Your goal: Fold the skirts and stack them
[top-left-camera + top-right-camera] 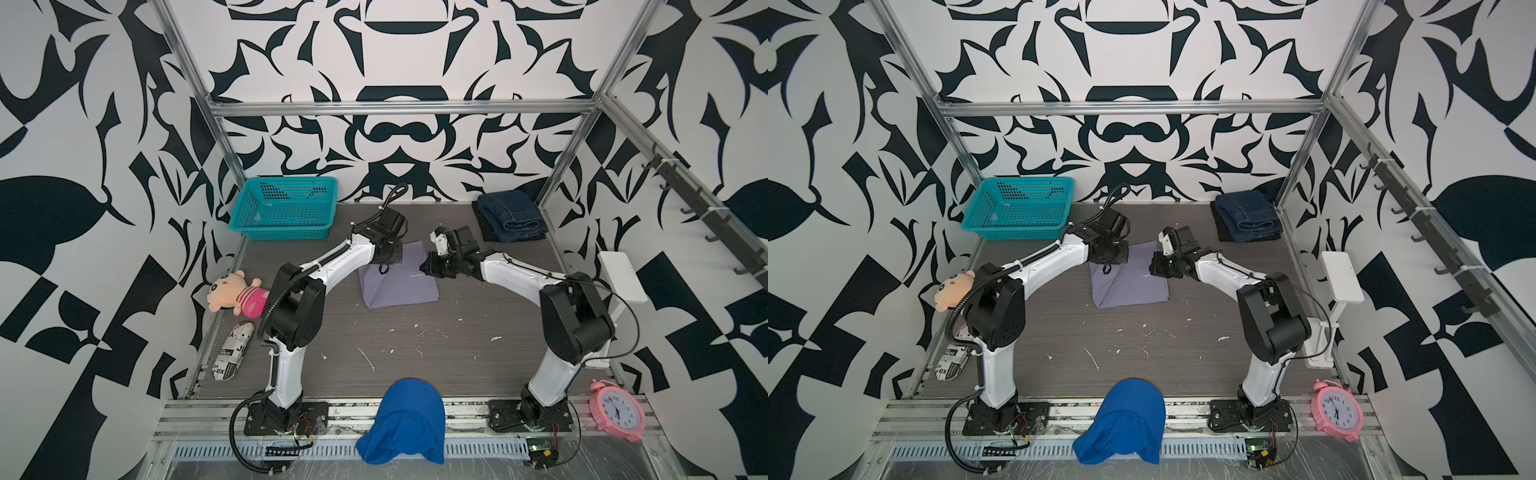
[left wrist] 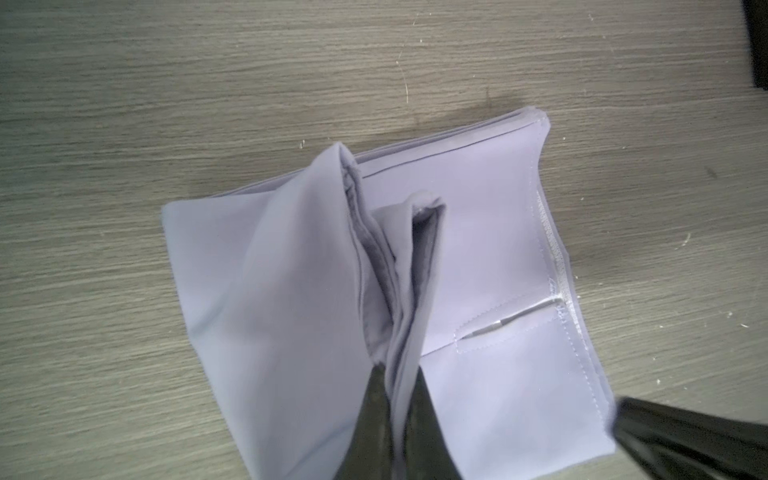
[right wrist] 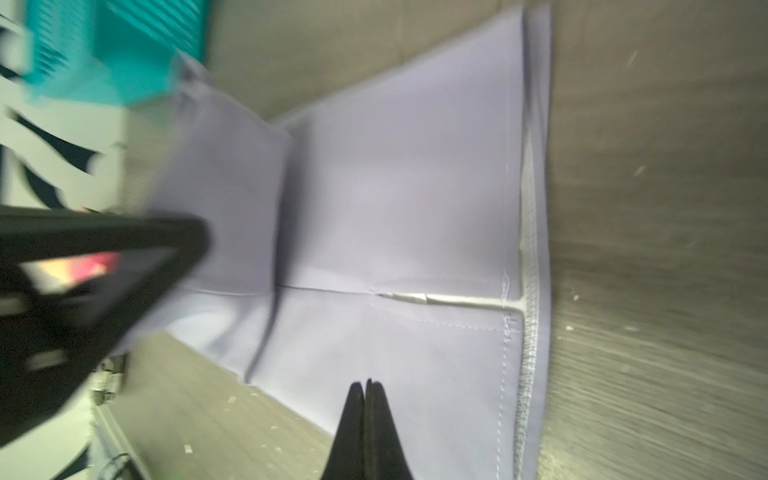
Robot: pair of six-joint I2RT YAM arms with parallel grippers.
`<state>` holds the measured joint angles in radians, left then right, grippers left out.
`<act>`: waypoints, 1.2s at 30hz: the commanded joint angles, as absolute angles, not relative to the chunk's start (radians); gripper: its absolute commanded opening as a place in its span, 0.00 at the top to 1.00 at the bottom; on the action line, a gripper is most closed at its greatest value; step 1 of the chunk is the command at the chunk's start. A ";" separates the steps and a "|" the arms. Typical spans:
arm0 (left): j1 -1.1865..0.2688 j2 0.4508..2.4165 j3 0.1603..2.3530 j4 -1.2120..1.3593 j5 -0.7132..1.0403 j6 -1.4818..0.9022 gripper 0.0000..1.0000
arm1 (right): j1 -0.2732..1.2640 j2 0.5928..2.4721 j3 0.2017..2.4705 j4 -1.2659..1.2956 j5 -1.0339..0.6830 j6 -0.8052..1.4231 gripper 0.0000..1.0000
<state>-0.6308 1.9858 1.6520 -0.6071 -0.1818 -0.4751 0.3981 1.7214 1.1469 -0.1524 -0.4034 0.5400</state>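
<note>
The pale lavender-grey skirt [image 1: 401,284] [image 1: 1131,284] lies folded near the middle of the table in both top views. My left gripper [image 1: 384,268] [image 2: 399,374] is shut on a raised fold along its left part, which stands up off the flat layers [image 2: 498,249]. My right gripper [image 1: 424,266] [image 3: 365,384] hovers at the skirt's right edge [image 3: 395,187], shut with nothing in it. At the back right the dark blue denim skirt [image 1: 513,216] [image 1: 1250,216] rests folded on the black skirt [image 1: 487,232] [image 1: 1223,232].
A teal basket [image 1: 286,208] stands at the back left. A plush toy [image 1: 237,293] and a newsprint-patterned pouch [image 1: 232,351] lie along the left edge. A bright blue cap lies on the front rail. A pink alarm clock [image 1: 619,409] and a white shelf [image 1: 621,276] are at the right.
</note>
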 commanded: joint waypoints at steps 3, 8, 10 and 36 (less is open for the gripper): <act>-0.652 1.996 1.733 -0.641 -0.175 -0.495 1.00 | 0.316 1.589 1.092 -0.087 -0.467 0.592 0.96; -0.674 2.031 1.788 -0.643 -0.171 -0.500 1.00 | 0.268 1.542 1.041 -0.075 -0.470 0.601 0.95; -0.686 2.066 1.826 -0.657 -0.172 -0.499 1.00 | 0.257 1.540 1.024 -0.061 -0.476 0.604 0.95; -0.698 2.102 1.839 -0.690 -0.237 -0.453 1.00 | 0.305 1.917 1.193 0.061 -0.652 0.604 0.98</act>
